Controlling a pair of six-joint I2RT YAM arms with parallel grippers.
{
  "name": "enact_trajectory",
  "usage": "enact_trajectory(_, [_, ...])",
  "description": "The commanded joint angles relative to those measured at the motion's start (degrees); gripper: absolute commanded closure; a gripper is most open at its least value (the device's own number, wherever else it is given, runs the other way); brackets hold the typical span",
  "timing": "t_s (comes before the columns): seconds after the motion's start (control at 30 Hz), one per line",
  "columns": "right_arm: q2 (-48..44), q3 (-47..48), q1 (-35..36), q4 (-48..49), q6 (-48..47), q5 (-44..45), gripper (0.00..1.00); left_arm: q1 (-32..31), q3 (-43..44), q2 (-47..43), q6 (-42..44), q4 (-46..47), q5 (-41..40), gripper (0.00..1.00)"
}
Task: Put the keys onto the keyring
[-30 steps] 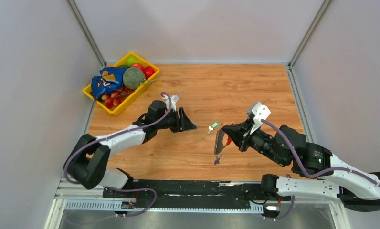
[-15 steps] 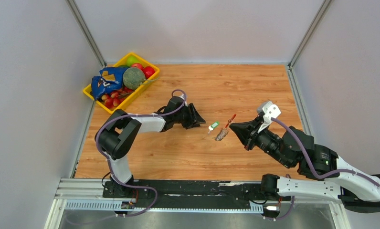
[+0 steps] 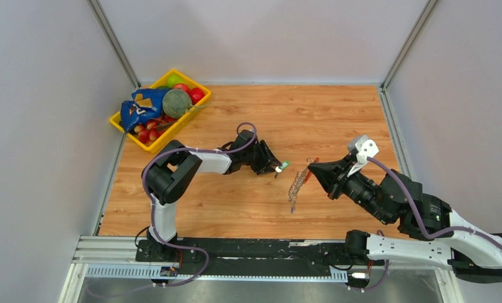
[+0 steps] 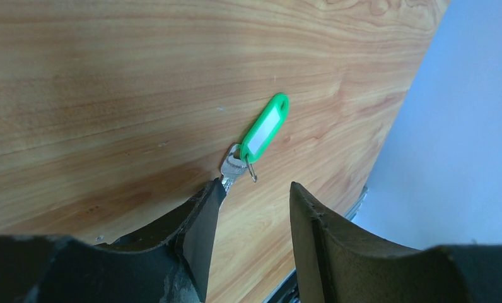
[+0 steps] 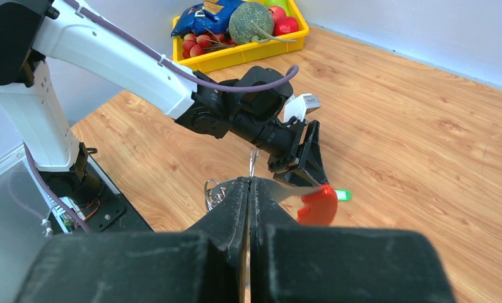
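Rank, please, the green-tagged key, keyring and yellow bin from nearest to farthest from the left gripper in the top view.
1. Green-tagged key, just right of the left gripper.
2. Keyring, rightward, in the right gripper.
3. Yellow bin, back left.

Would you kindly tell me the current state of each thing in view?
left gripper, open
green key, flat on the table, ungripped
right gripper, shut on the keyring
keyring, hanging from the right gripper
yellow basket, full
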Motion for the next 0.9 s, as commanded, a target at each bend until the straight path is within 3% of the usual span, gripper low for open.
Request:
enact_trajectory(0.0, [-1.4,-0.1,0.3,1.7,1.1,0.8,1.00,-0.9,2.7,1.5,-2.3,0.3,0.1,0.47])
enact_trajectory(0.4, [-3.1,-0.8,0.3,1.7,1.0,0.8,1.00,-1.4,5.6,4.0,-2.5,-0.5,-0.3,0.57])
enact_trajectory(0.87, [-3.5,-1.0,0.3,1.8,0.6,1.4,1.00,-1.5,6.5,2.4,-2.7,-2.2,-0.5,0.57])
